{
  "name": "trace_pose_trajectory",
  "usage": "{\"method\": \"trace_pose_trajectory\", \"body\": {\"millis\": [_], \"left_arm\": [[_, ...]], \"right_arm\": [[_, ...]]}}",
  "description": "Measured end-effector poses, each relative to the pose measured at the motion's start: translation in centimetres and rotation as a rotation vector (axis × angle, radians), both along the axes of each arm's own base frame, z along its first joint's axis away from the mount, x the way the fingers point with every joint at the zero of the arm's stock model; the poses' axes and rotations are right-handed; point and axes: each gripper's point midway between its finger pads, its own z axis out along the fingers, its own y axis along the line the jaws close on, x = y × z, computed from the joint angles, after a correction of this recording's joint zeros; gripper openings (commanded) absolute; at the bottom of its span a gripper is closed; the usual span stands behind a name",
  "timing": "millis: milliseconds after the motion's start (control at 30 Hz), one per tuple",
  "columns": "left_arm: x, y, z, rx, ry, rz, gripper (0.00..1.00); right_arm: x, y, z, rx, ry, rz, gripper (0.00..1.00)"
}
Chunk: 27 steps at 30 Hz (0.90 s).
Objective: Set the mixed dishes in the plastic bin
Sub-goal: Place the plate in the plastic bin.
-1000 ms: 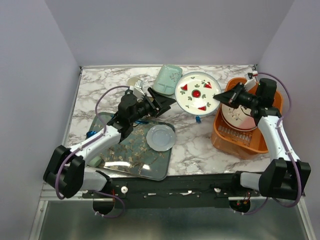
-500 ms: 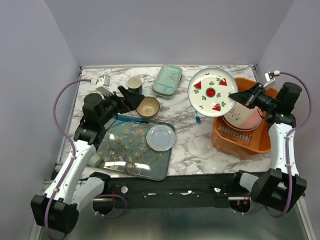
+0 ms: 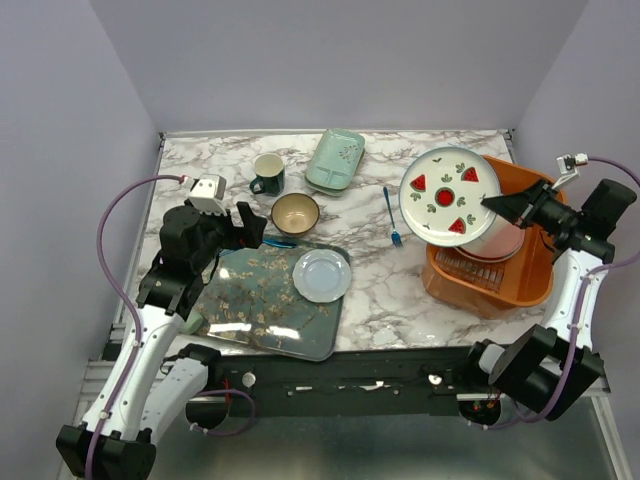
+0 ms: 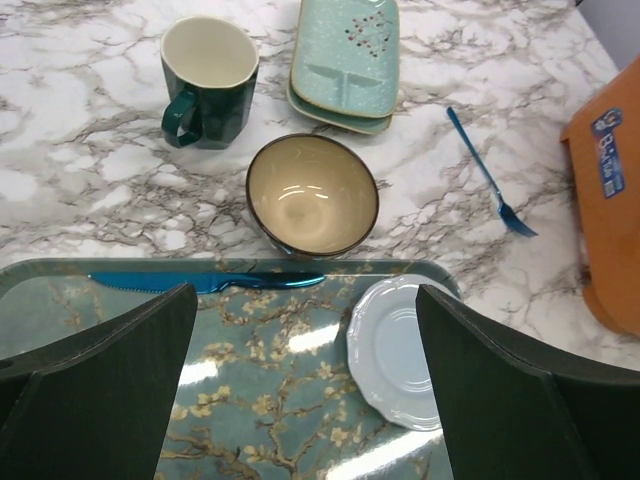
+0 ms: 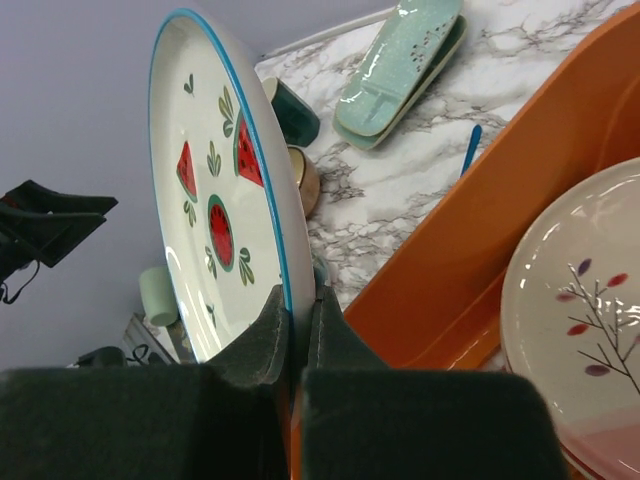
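Top: your right pincer [image 3: 487, 205] clamps the watermelon plate [image 3: 447, 195] by its rim, tilted over the orange bin [image 3: 480, 292].
Left wrist: your left pincer [image 4: 305, 295] gapes wide, empty, above the floral tray [image 4: 250, 400]; brown bowl [image 4: 312, 195] just beyond.
Right wrist: a cream plate [image 5: 590, 320] lies in the bin.

We see the right gripper [image 5: 298, 305] pinching the blue-edged rim of the white plate with red wedges [image 5: 215, 200], its two dark jaws closed tight on either side. The plate stands almost on edge, its painted face turned left. To its right we find the orange plastic bin [image 5: 440, 260], with the cream-and-pink plate [image 5: 580, 310] lying inside. Beyond, on the marble table [image 5: 400, 190], we make out the mint rectangular dish [image 5: 400, 60], a blue fork [image 5: 470, 148], and, partly hidden behind the held plate, the dark green mug [image 5: 297, 112] and brown bowl [image 5: 306, 182].
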Motion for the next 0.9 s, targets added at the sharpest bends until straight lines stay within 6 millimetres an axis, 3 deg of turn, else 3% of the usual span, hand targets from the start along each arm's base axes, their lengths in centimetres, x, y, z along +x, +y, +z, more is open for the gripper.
{"method": "trace_pose_trajectory", "body": {"millis": [200,900], "left_arm": [[-0.4,1.0,-0.9,0.053,0.001,0.028,0.99],[-0.9,1.6,-0.6,0.065,-0.025,0.048,0.99]], "right_arm": [[-0.4,-2.1,-1.3,-0.031,0.011,-0.056,0.00],[-1.1,-6.7,-5.1,-0.101,0.095,-0.166,0.01]]}}
